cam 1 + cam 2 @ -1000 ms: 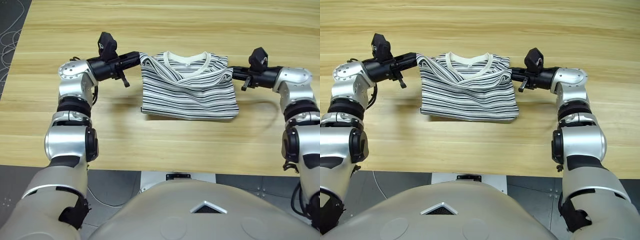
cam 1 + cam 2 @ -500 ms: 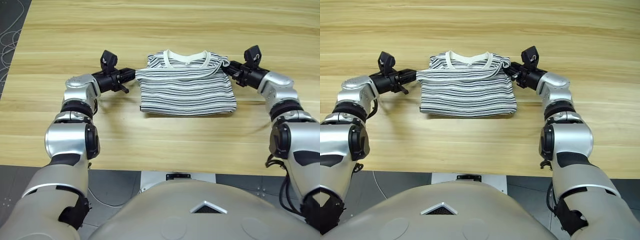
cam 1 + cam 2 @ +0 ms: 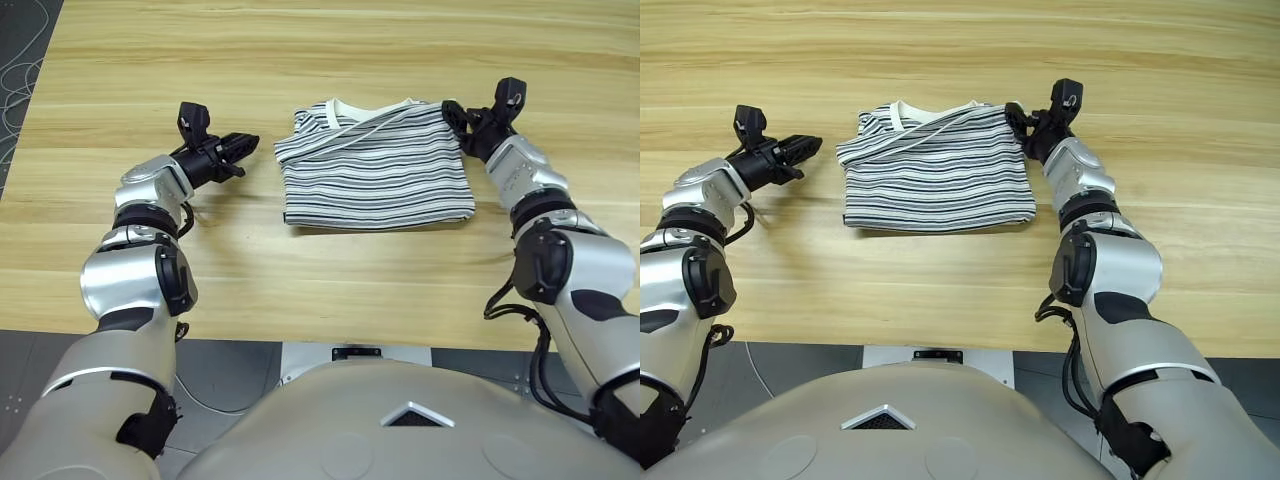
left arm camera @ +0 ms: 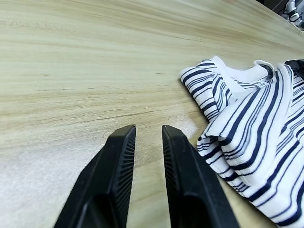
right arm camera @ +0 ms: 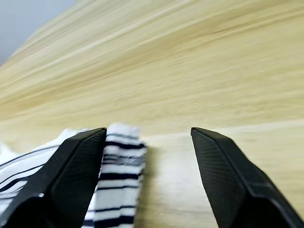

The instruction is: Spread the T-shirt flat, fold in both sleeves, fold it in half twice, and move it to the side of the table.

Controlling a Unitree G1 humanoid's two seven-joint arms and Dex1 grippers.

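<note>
Left eye view | pale wooden table (image 3: pixel 400 40), grey floor (image 3: pixel 22 45) beyond | folded T-shirt (image 3: pixel 375 172) | left gripper (image 3: pixel 252 143) slightly parted | right gripper (image 3: pixel 452 117) spread

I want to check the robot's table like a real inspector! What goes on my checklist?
Surface: wooden table, light planks.
Job's things: striped T-shirt, folded into a rectangle near the middle of the table, collar on the far side, one layer lying slanted across the top.
Clutter: nothing seen.
Grippers: left tool open a little, holding nothing, over bare wood beside the shirt and apart from it. Right tool wide open at the shirt's far corner, one finger by the striped edge, not clamped on it.
Cables: thin white cables on the ground past the table's far left corner.
Surroundings: dark grey floor around the table.
</note>
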